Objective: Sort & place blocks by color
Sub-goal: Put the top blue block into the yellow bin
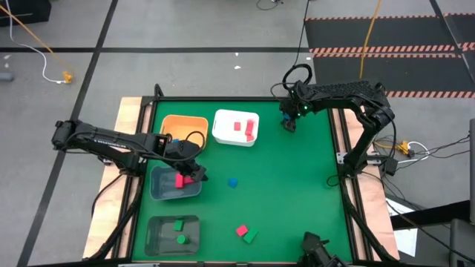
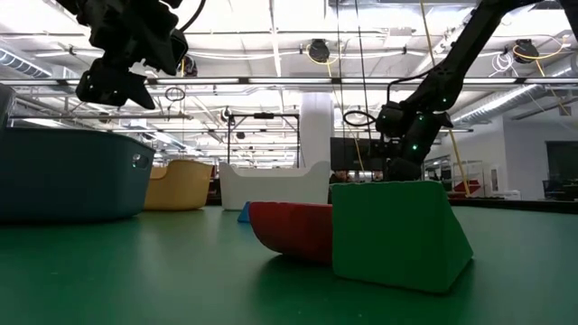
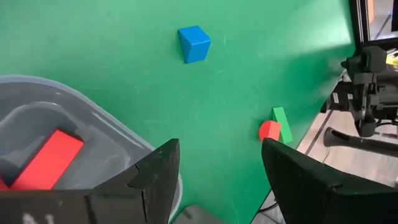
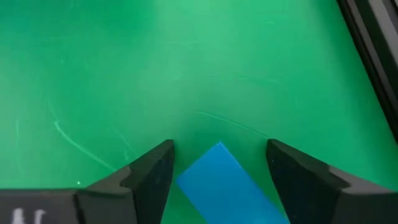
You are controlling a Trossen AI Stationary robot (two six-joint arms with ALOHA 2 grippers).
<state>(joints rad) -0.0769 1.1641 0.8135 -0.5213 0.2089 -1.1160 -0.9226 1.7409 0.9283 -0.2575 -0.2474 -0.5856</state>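
step: my right hand (image 4: 217, 163) spread around blue block (image 4: 227, 186) | left hand (image 3: 217, 177) spread empty over grey bin (image 3: 93, 124) | next: I'd clamp, lift

Your left gripper (image 3: 219, 171) hangs with fingers apart over the rim of the grey plastic bin (image 3: 118, 134). A red bar block (image 3: 46, 158) lies inside. On the green mat (image 3: 124, 43): small blue cube (image 3: 194, 43), then a red block (image 3: 269, 130) touching a green block (image 3: 283, 123).

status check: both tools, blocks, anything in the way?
Left tool open over grey bin, red block inside. Right tool open, straddling blue rectangular block near white bin. Nothing in the way.
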